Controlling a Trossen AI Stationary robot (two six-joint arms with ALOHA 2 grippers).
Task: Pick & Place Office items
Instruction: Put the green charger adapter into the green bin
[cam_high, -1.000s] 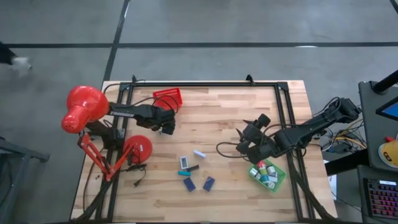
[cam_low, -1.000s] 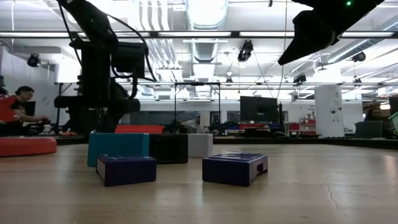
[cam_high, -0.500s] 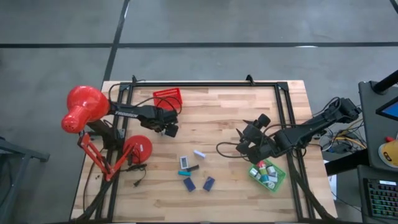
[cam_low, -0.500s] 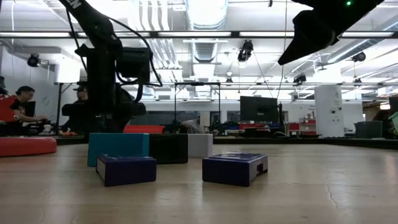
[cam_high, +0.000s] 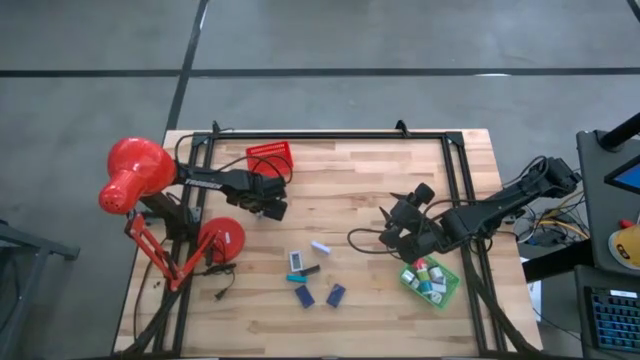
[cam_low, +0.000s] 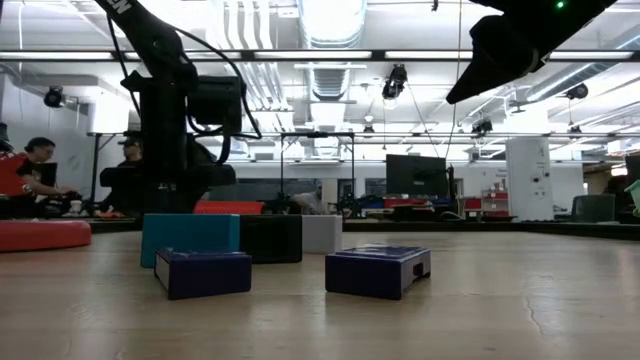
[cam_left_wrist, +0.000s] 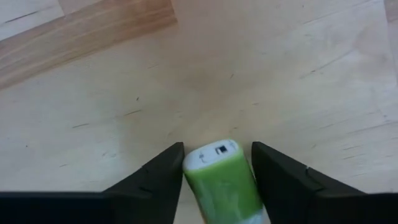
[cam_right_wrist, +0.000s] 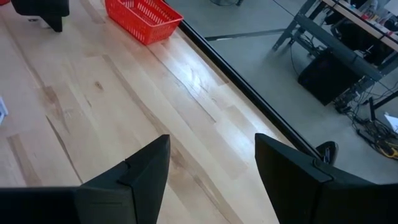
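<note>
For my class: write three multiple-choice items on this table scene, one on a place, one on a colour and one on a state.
1. The green tray lies nearest to: A the right arm; B the red lamp; C the red tray.
2. The piece between the left hand's fingers is: A navy; B green and white; C pink.
3. The right hand is: A shut on a clip; B gripping a tray; C open and empty.

Answers: 1 A, the tray sits just in front of that arm. 2 B, the left wrist view shows the green-and-white item. 3 C, only bare table shows between its fingers.
</note>
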